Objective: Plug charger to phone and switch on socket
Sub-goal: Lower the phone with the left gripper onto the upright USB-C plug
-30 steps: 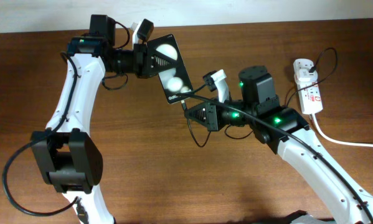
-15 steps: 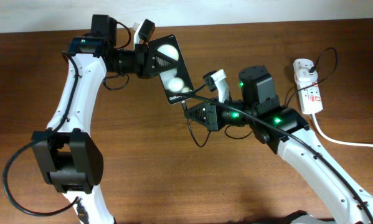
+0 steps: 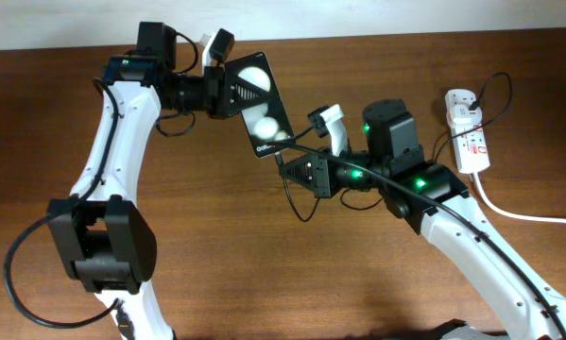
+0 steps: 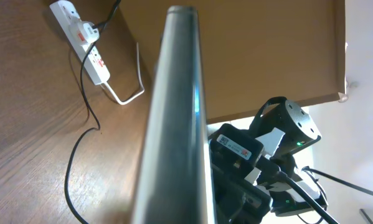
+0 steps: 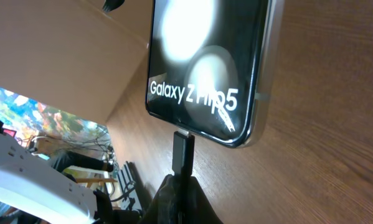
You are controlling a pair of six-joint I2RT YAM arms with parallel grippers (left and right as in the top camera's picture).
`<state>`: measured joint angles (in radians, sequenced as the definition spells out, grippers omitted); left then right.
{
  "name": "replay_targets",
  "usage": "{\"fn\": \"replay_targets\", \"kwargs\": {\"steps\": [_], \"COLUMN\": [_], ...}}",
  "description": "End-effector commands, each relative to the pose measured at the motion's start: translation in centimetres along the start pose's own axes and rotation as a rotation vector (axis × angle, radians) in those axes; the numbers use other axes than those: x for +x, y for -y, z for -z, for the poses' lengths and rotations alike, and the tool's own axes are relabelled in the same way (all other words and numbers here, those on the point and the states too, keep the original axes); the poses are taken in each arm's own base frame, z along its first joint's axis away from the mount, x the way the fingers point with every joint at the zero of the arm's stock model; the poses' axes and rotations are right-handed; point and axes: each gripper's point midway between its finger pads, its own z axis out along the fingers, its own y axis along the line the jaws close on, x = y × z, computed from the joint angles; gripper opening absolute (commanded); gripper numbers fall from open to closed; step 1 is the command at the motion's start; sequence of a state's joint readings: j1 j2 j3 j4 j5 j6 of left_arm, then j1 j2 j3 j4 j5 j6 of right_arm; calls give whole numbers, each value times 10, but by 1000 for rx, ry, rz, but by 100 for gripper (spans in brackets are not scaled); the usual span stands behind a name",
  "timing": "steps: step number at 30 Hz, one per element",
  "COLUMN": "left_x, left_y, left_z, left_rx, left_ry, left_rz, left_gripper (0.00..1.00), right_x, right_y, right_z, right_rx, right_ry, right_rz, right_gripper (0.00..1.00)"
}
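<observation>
Our left gripper (image 3: 241, 93) clamps the Galaxy Z Flip5 phone (image 3: 264, 118), at 11 o'clock from the right gripper (image 3: 286, 171), whose jaws pinch the charger (image 5: 182, 152). The right wrist and overhead views show its tip touching the phone's bottom edge. The socket (image 3: 469, 132) lies at 3 o'clock, well apart, on the table (image 3: 169, 283).

From the earlier overhead pictures to now, no shift is visible. The phone (image 3: 257, 111) at the upper centre and the charger (image 5: 183, 152) just below it keep the same places and tilt.
</observation>
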<state>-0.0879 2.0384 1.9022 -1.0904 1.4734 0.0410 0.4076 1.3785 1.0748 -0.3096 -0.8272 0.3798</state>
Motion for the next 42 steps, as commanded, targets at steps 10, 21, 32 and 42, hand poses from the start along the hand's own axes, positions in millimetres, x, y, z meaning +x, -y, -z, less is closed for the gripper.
{"fn": "replay_targets", "kwargs": {"steps": [10, 21, 32, 42], "left_x": [9, 1, 1, 22], "left_y": [21, 16, -35, -82], "left_z": [-23, -8, 7, 2], "left_rx": [23, 6, -290, -595], "left_ry": [-52, -18, -8, -104], "left_rz": [-40, -45, -25, 14], "left_gripper": [0, 0, 0, 0], "right_x": [-17, 1, 8, 11], "right_y": [-1, 3, 5, 18], "right_z": [-1, -1, -1, -1], "right_rx": [6, 16, 21, 96], "right_ry": [62, -3, -31, -30], "right_rz": [37, -28, -27, -51], "right_gripper": [4, 10, 41, 50]}}
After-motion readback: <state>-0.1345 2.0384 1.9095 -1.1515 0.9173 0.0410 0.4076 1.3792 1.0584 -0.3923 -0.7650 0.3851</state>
